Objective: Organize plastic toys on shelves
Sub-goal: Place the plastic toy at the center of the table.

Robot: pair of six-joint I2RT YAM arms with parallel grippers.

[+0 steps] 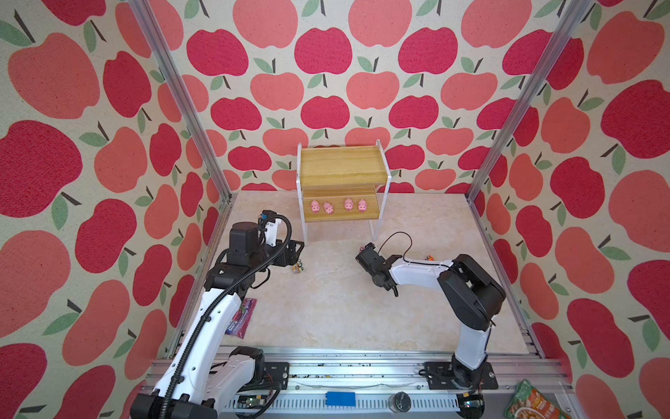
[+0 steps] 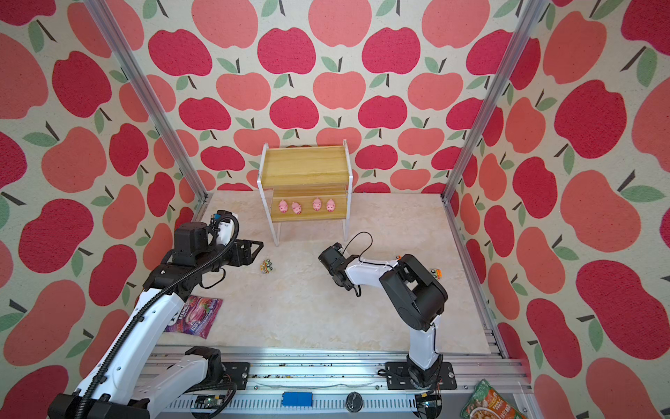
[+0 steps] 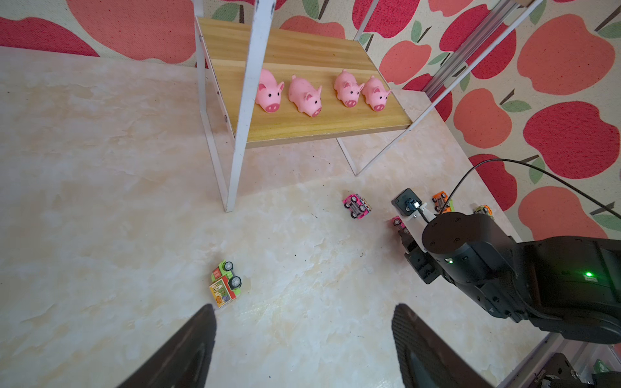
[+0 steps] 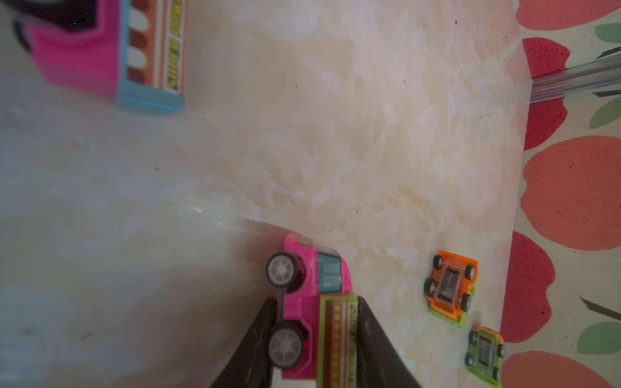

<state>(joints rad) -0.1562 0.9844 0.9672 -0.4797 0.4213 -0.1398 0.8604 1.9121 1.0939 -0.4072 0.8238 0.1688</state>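
Plastic toys are only half sorted at this point: the four pink pigs (image 3: 304,97) stand in a row on the lower board of the shelves (image 1: 342,167), snouts facing out toward the arms, and every truck is off the rack. The right gripper (image 4: 316,302) is opening around the pink truck with the green box (image 4: 302,265), one finger on each side of it. I honestly can't tell if it's lifted or touching the table (image 1: 326,308). The pink-and-blue truck (image 3: 357,206) lies tipped over with its wheels showing, between the rack's front leg and that gripper. Behind the right arm, near the table's edge by the wall, the orange truck (image 4: 452,289) and the green-and-orange truck (image 4: 485,352) both lie belly up, just beside each other. The left gripper (image 3: 302,309) hangs wide open with nothing in it, and the yellow-green truck (image 3: 225,284) sits well below its fingertips, not touching. Non-toy stuff: the purple snack packet (image 2: 195,315) lies flat next to the left arm, and the green pouch (image 2: 486,402) is off the table by the front rail on the right.
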